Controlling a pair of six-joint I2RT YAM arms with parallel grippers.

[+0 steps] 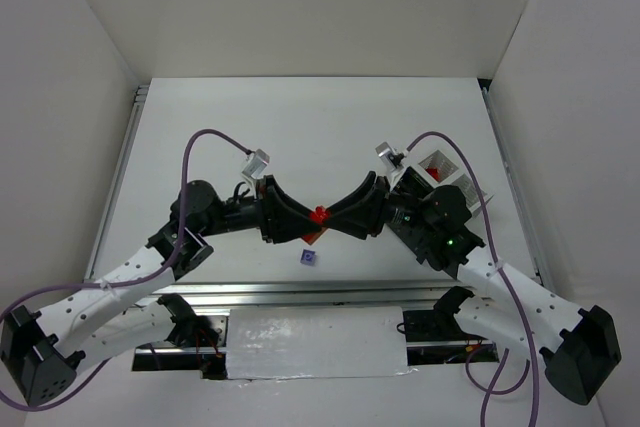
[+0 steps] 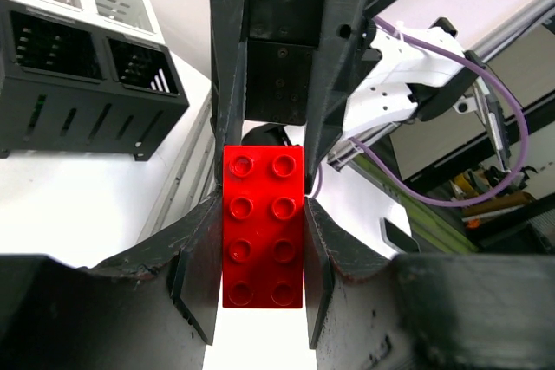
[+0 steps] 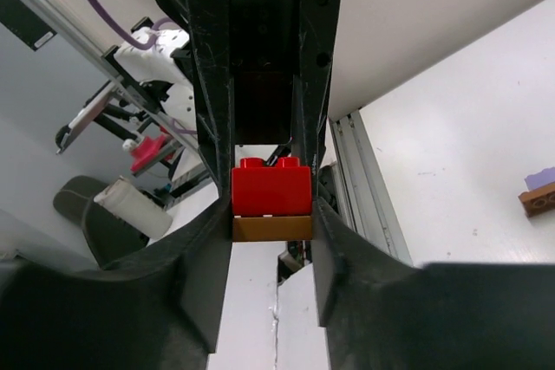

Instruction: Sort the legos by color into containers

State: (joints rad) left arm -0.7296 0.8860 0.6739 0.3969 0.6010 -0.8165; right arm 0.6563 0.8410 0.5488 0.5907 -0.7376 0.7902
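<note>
Two hands: you are looking at your left hand (image 1: 303,216) and your right hand (image 1: 336,214) meeting tip to tip above the middle of the bench (image 1: 300,117).
Left hand grip: its fingers are pressing on the long sides of the red lego (image 2: 263,227), narrowed to the brick's width.
Right hand grip: its fingers are clamping the same stack from the opposite end, touching both the red brick and the plate under it.
Legos counted: you are seeing five pieces, namely two red, one thin brown-orange lego (image 3: 271,228), one lavender lego (image 1: 309,258) and one more brown piece (image 3: 536,203).
Red lego, look: it is showing eight round studs in two rows of four, glossy, with its stud face turned toward the left wrist camera.
Stack: the brown-orange lego is sitting flat against the underside of the red one, matching its width.
Where the stack is: it is hanging between the two hands, lifted off the bench.
Lavender lego: it is lying on the bench near the hands, on the side toward the arm bases; in the right wrist view the brown piece is sitting beneath it.
One block of containers (image 2: 87,97): it is standing on the right side of the bench, partly hidden by your right arm.
Cells counted: four are showing in the left wrist view, two white-walled behind and two black in front.
</note>
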